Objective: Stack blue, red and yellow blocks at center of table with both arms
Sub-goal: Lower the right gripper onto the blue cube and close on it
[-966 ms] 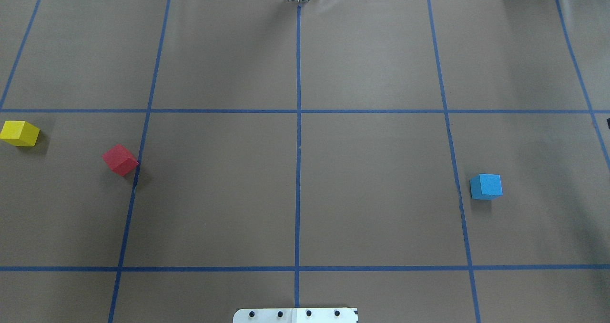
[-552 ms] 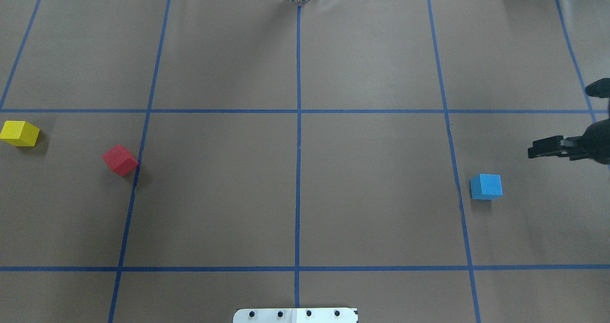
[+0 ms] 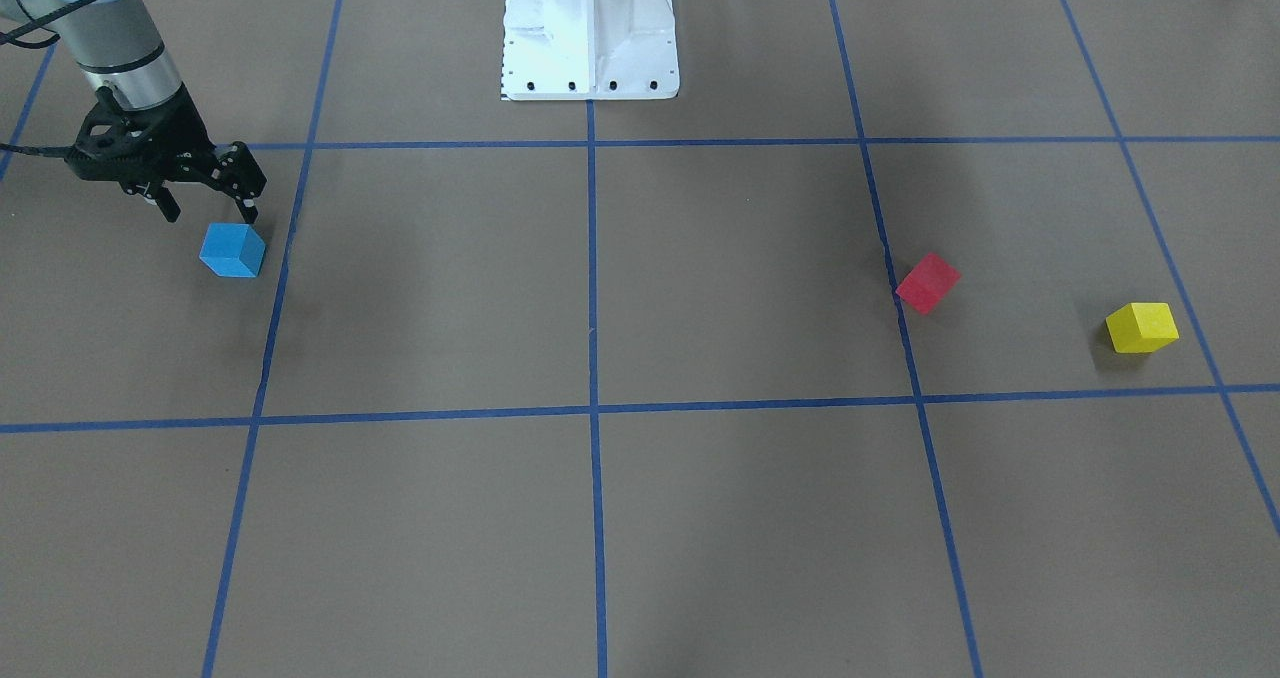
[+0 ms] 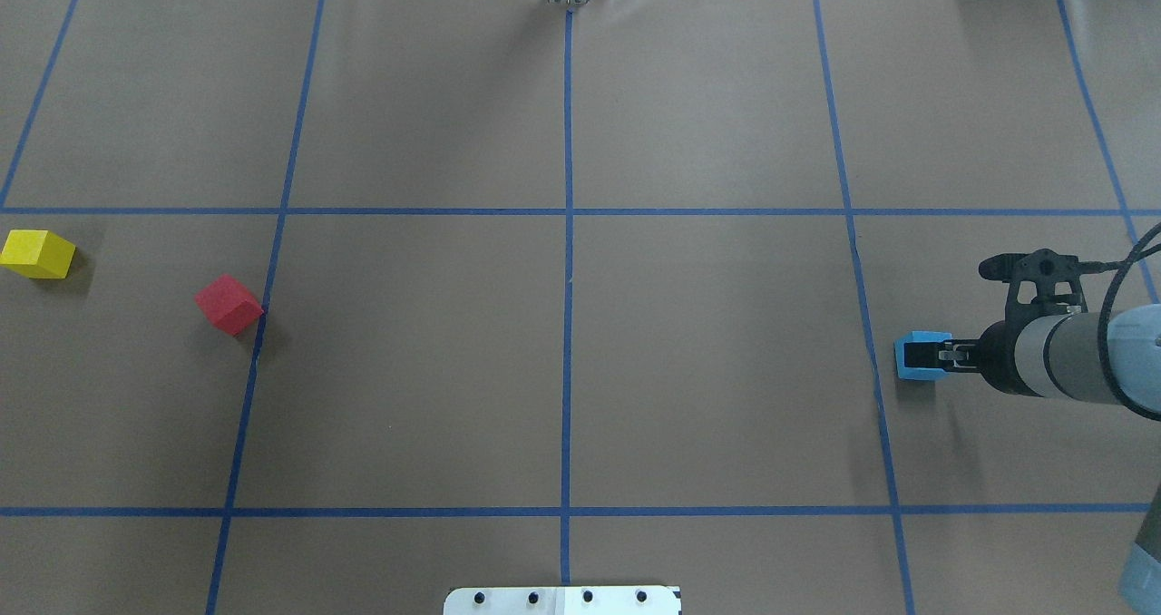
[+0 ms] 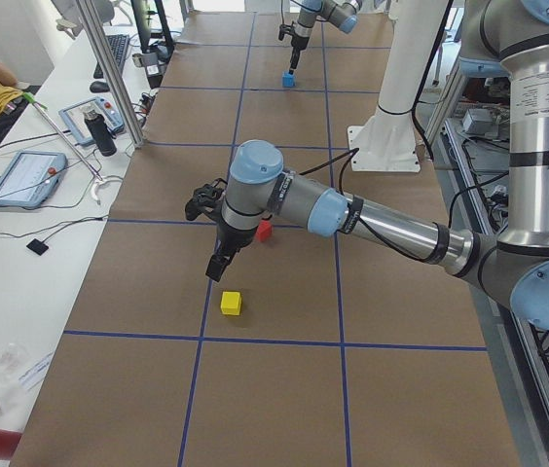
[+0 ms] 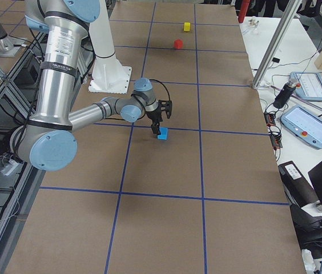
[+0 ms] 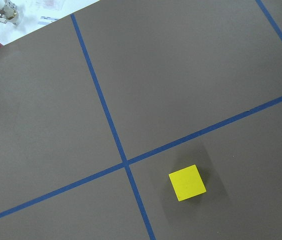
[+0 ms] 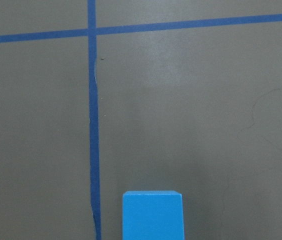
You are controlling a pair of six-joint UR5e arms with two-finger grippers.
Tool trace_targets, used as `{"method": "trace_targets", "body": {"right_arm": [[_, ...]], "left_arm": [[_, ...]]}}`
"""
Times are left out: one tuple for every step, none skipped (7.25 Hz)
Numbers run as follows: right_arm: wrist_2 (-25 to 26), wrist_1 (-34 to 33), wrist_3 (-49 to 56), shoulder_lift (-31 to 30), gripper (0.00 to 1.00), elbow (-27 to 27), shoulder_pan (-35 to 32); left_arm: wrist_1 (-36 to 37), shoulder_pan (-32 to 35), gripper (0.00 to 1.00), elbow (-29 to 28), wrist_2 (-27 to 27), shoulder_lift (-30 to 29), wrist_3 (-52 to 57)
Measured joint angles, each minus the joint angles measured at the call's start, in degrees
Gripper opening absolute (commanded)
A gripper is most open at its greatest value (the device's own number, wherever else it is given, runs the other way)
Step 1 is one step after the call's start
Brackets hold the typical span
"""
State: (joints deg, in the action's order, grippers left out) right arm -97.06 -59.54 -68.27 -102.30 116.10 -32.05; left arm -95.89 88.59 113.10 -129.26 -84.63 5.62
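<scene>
we are reading the overhead view as a clock face centred on the middle of the table (image 4: 707, 397). the blue block (image 4: 910, 357) is sitting flat on the brown paper between 3 and 4 o'clock, well out from the centre and just outside a blue tape line (image 4: 876, 397). our right gripper (image 3: 210, 208) is hanging just over that block with its fingers spread apart and nothing between them; in the front-facing view the two fingertips are showing clear of the block's top. in the right wrist view the block is filling the bottom middle of the picture. the red block (image 4: 229, 305) is lying near 9 o'clock, turned at an angle, one corner touching another tape line (image 4: 251, 370). the yellow block (image 4: 36, 253) is also lying toward 9 o'clock, further out, near the picture's left edge and well apart from the red one. our left gripper (image 5: 216, 270) is hovering near the yellow block, pointing down; it is showing only in the left side view, so we cannot tell whether its claw is spread or closed. none of the blocks is standing at the centre yet.
</scene>
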Motion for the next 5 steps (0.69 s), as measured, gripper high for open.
{"method": "trace_targets", "body": {"right_arm": [[0.19,2.64,1.81,0.59,0.99,-2.56,0.32],[0.10,4.63,2.43,1.14,0.96,-4.22,0.44],[0.07,5.43,2.47,1.52,0.46,-5.10,0.50],[0.12,5.74,2.43,1.70,0.00,-5.95,0.53],[0.19,5.83,2.55,1.79,0.00,-6.50,0.52]], "left_arm": [[0.00,0.00,1.00,0.04,-0.02,0.04,0.00],[0.00,0.00,1.00,0.07,-0.03,0.06,0.00],[0.00,0.00,1.00,0.08,-0.03,0.07,0.00],[0.00,0.00,1.00,0.10,-0.03,0.08,0.00],[0.00,0.00,1.00,0.10,-0.03,0.08,0.00]]}}
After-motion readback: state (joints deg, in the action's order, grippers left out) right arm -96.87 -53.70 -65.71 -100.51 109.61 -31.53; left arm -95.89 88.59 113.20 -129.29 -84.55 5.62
